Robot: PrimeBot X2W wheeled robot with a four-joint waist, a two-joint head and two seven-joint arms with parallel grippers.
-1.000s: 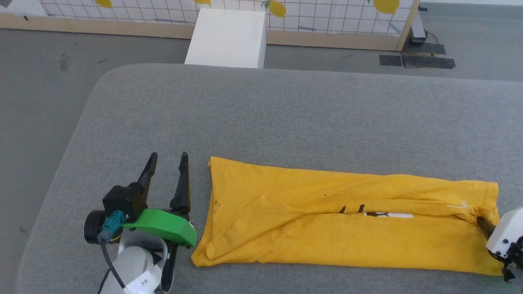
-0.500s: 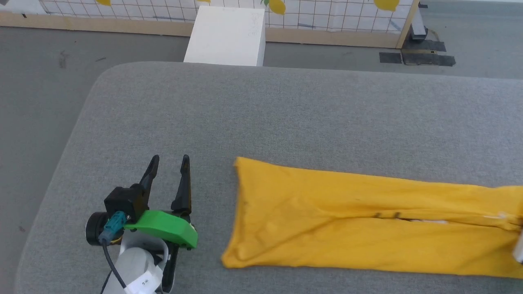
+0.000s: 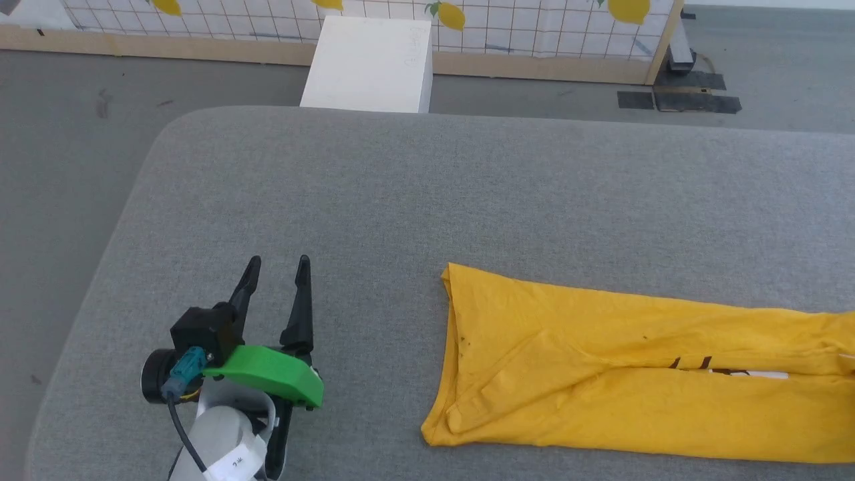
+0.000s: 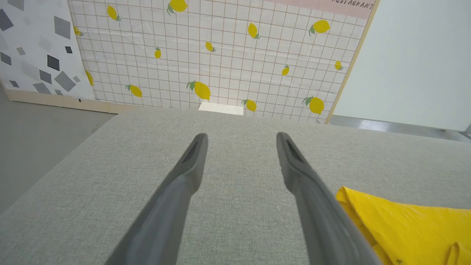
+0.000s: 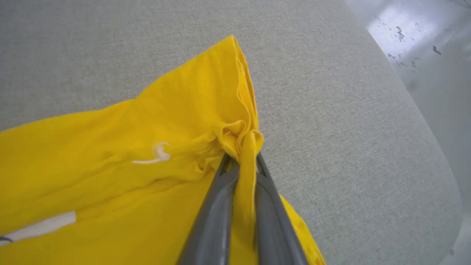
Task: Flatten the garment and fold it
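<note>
Garment (image 3: 634,387) lies as a long folded yellow strip on the near right of the grey table (image 3: 401,200), running off the right edge of the head view. Right gripper (image 5: 241,159) pinched narrow on a bunched fold at its right end, fabric squeezed between the fingers. Left gripper (image 3: 278,262) wide, holding nothing, near left, apart from the garment's left end.

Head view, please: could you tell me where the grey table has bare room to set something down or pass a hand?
Bare: the whole far half of the table, from the white box side down to the garment, and the strip between the left gripper and the garment's left end. Crowded: near right, under the garment.
</note>
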